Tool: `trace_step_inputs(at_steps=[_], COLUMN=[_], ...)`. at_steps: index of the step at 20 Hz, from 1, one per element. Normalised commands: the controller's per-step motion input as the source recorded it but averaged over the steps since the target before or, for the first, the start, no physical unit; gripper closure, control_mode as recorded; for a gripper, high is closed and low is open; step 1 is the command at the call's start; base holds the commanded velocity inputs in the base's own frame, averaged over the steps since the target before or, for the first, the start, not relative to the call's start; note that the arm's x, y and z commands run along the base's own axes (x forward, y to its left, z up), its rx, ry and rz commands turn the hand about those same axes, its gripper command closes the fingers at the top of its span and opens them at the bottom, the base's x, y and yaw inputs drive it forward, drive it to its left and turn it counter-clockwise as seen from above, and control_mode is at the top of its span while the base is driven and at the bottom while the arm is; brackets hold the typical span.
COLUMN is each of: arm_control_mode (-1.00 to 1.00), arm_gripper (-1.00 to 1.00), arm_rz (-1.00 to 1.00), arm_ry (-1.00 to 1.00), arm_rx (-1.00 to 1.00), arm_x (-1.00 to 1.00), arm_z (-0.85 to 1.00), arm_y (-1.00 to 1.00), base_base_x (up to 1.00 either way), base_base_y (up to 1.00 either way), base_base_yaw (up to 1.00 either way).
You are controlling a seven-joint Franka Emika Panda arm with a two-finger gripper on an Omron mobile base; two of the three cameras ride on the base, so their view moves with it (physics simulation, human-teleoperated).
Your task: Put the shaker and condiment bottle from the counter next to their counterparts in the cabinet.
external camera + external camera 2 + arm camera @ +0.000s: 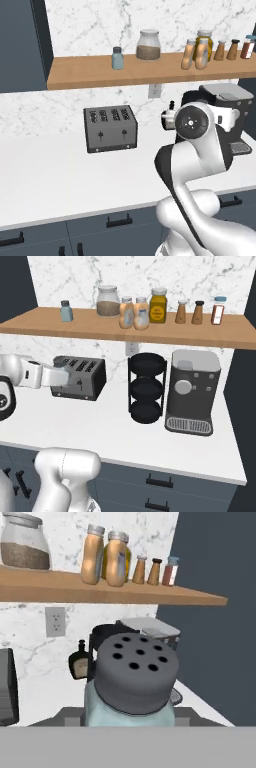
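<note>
shaker [132, 684] gripped in the pincer, raised off the counter [50, 170] below the cabinet [90, 74]. two condiment bottles [134, 313] already paired up there. step in hand: carry. next, lift to its counterpart [117, 58].

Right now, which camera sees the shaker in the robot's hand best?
The hand view. The shaker sits big and close there, its dark holed cap facing the camera, held in the gripper. The base views show its twin on the shelf, not the held one.
</note>
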Motion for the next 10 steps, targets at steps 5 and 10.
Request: trace_step_inputs(at_steps=[5,10], arm_control_mode=[-1.00,-1.00], arm_gripper=[1.00,1.00], arm_rz=[0.18,0.02], arm_ry=[-0.01,-0.09], arm_rx=[0.00,0.00], arm_x=[0.00,0.59], arm_z=[0.94,0.45], arm_y=[0.82,0.77], base_base_x=[0.00,0.00], base_base_y=[0.00,0.00], base_base_yaw=[0.00,0.00])
